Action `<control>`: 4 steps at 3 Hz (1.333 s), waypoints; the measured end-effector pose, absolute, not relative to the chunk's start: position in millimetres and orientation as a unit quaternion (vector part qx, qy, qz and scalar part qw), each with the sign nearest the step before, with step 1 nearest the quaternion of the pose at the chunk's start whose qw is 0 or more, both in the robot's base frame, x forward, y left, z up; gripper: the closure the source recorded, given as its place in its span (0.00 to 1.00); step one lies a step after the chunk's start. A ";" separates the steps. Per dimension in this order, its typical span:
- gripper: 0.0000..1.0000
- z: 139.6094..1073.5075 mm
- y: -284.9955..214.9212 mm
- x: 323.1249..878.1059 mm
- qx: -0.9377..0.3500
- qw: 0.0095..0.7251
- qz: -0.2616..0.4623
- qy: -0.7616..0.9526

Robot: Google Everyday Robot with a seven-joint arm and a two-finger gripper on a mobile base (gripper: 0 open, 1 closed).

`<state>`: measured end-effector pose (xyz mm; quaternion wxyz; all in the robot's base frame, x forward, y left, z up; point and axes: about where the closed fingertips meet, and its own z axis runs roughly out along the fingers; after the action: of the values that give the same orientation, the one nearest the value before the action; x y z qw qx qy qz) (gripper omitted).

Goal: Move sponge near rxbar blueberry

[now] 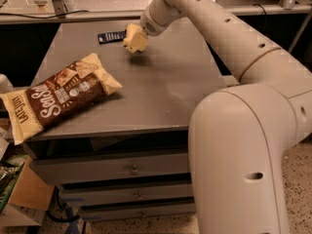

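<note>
The pale yellow sponge (135,38) hangs just above the far part of the grey table top (165,87), with its shadow on the surface below it. My gripper (140,34) comes in from the upper right and is shut on the sponge. The rxbar blueberry (111,36), a small flat dark navy wrapper, lies on the table just left of the sponge, with no gap showing between them. The gripper's fingers are mostly hidden behind the sponge.
A large brown-and-cream chip bag (58,97) lies at the table's front left, overhanging the edge. My arm's big elbow (243,145) fills the right foreground. Drawers (131,169) sit under the table. A cardboard box (24,194) stands on the floor at left.
</note>
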<state>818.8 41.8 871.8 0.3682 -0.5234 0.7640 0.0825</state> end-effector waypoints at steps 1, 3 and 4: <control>1.00 859.4 44.1 832.7 -0.515 0.364 0.077 0.772; 1.00 841.9 45.8 853.3 -0.502 0.362 0.073 0.782; 0.81 843.5 50.3 859.1 -0.503 0.369 0.083 0.777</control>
<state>859.1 50.3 843.5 0.3685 -0.5034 0.7771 0.0831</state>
